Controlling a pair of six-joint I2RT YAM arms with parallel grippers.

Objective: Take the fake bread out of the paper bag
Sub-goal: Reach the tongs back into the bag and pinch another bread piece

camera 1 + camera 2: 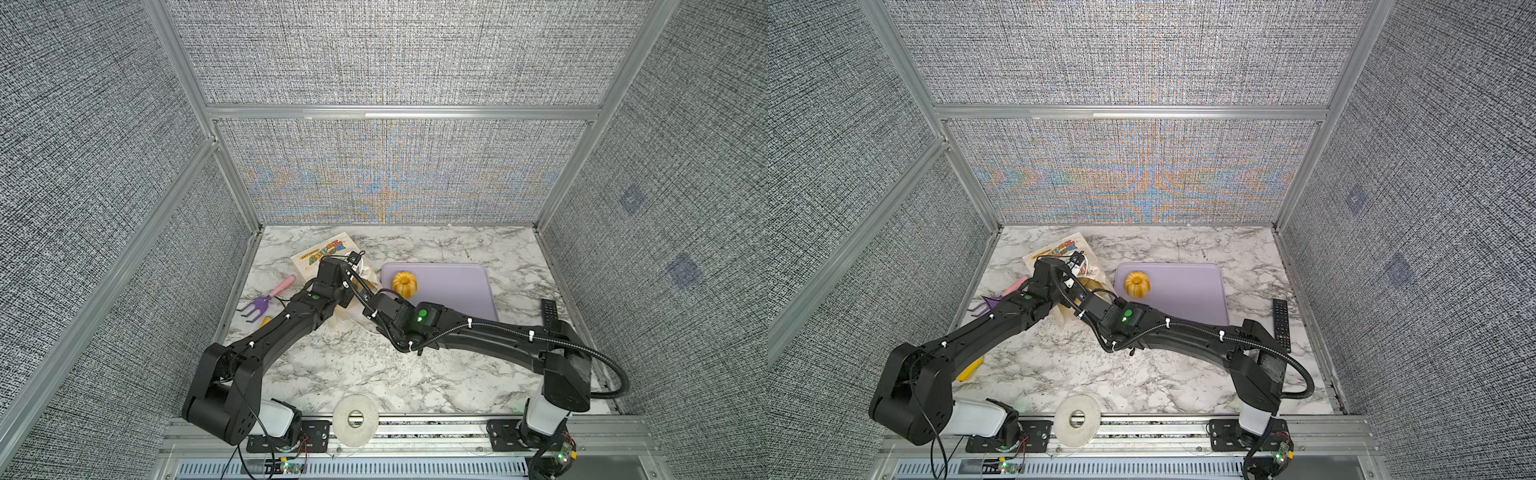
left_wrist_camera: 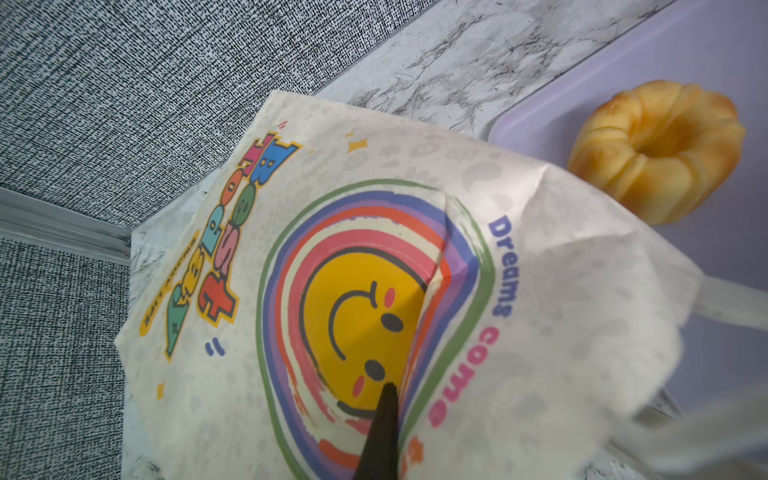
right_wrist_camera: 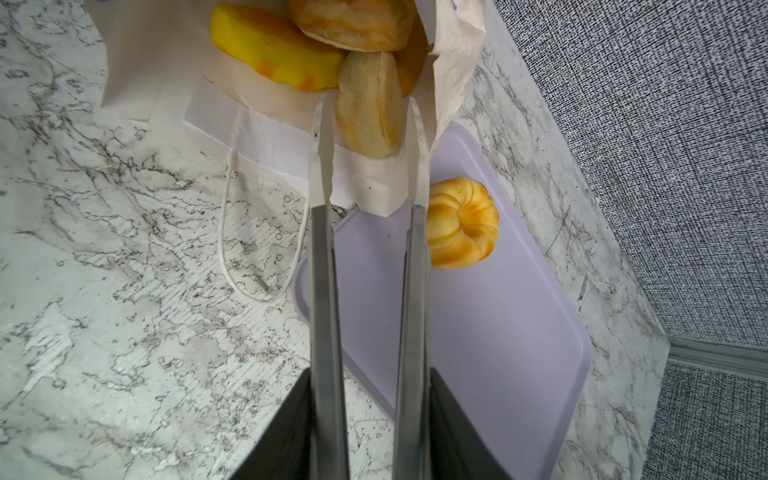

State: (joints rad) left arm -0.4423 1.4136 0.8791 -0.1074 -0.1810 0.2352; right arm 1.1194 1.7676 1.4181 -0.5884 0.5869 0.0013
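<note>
Right wrist view looks along the right gripper (image 3: 369, 112). Its two metal fingers stand apart on either side of a pale roll (image 3: 368, 83) that pokes out of the mouth of the paper bag (image 3: 291, 137). Slim gaps show on both sides, so the roll is not squeezed. Deeper in the mouth lie a yellow bread (image 3: 274, 54) and a round bun (image 3: 353, 20). The bag's lower lip overlaps a corner of the lilac tray (image 3: 478, 332). A ring bun (image 3: 461, 222) rests on that tray, clear of the bag and just beside one finger. A white cord handle (image 3: 224, 249) lies looped on the marble table (image 3: 104, 291) next to the other finger.

On the left wrist view the left gripper (image 2: 384, 415) has its jaws together on the bag's printed wall. Only one dark finger shows, laid over the smiley, with a crease running from its tip.

In both top views the arms meet above the bag at the table's far left and hide its mouth. A remote control (image 1: 549, 313) lies by the right edge. A purple toy rake (image 1: 257, 305) and a yellow shovel (image 1: 266, 321) sit partly under the left arm, and a tape roll (image 1: 355, 419) sits at the front edge.
</note>
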